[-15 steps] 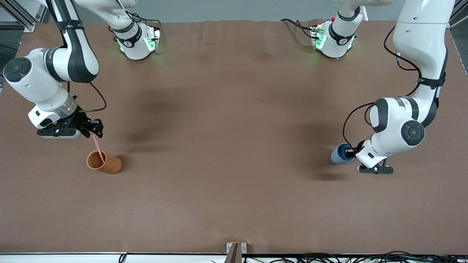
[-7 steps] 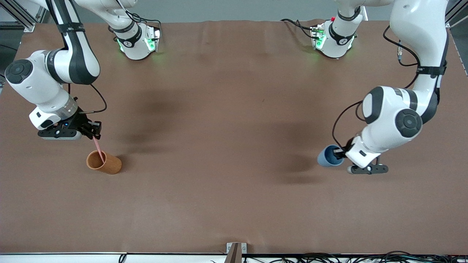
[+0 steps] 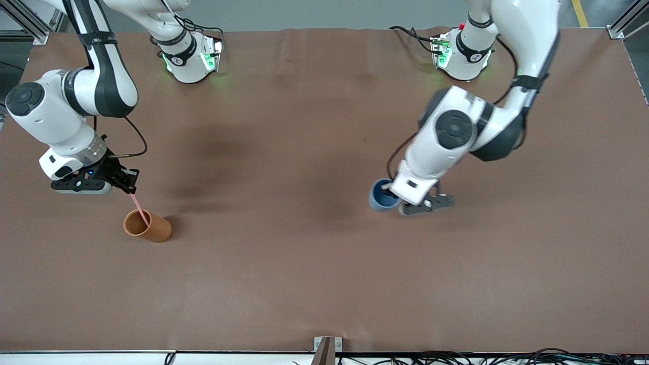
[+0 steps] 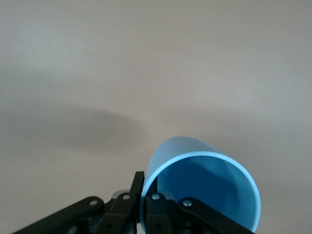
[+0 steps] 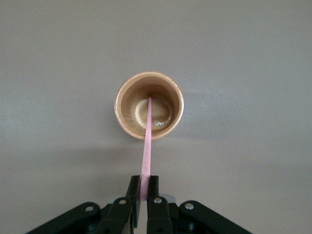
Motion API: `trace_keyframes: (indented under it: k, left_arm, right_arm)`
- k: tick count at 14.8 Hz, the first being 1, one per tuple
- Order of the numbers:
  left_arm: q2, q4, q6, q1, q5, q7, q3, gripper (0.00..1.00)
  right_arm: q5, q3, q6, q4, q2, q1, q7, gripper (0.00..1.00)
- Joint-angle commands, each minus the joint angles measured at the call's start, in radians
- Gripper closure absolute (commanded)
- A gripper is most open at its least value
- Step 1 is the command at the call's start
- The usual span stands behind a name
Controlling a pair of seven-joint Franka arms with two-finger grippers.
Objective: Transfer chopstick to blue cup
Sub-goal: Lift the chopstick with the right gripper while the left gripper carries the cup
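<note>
One brown table (image 3: 314, 263) bears an orange cup (image 3: 147, 226).

Blue cup (image 4: 195, 165) rim between fingers (image 4: 158, 207)

Robotics lab, not a home or kitchen. Two white robot arms (image 3: 76, 96) bolted at the table's edge w/ green status lights on the bases (image 3: 190, 58). Table (image 3: 304, 263) covered in plain brown sheet. Aluminium frame posts (image 3: 30, 23) at the corners, loose cables (image 3: 456, 357) bundled along the camera-side edge, grey floor past the table.
</note>
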Motion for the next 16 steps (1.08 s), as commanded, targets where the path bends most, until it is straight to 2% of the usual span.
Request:
trace_keyframes:
  k: [1,3,6,8,11,14,16]
  left_arm:
    - [0.108,0.104,-0.021,-0.087,0.049,-0.135,0.000,1.00]
    - [0.167,0.122,-0.013,-0.121,0.116,-0.224,-0.002,0.99]
    - [0.201,0.122,0.011,-0.132,0.153,-0.258,-0.014,0.99]
    - [0.216,0.121,0.045,-0.132,0.165,-0.258,-0.014,0.99]
    - [0.242,0.118,0.103,-0.133,0.174,-0.289,-0.014,0.99]
    - [0.265,0.115,0.140,-0.146,0.184,-0.307,-0.014,0.99]
    - [0.274,0.112,0.163,-0.146,0.184,-0.312,-0.014,0.97]
  right_arm:
    - [0.015,0.002,-0.045,0.013,-0.023,-0.007,0.003,0.96]
    - [0.015,-0.001,-0.230,0.121,-0.037,-0.014,0.001,0.96]
    - [0.015,0.001,-0.633,0.442,-0.026,-0.028,0.006,0.95]
    - [0.012,0.004,-0.802,0.604,-0.003,-0.017,0.055,0.95]
    - [0.001,0.008,-0.955,0.749,0.009,0.041,0.145,0.96]
    - [0.015,0.010,-0.999,0.809,0.031,0.123,0.274,0.97]
    - [0.013,0.010,-1.012,0.869,0.070,0.228,0.399,0.97]
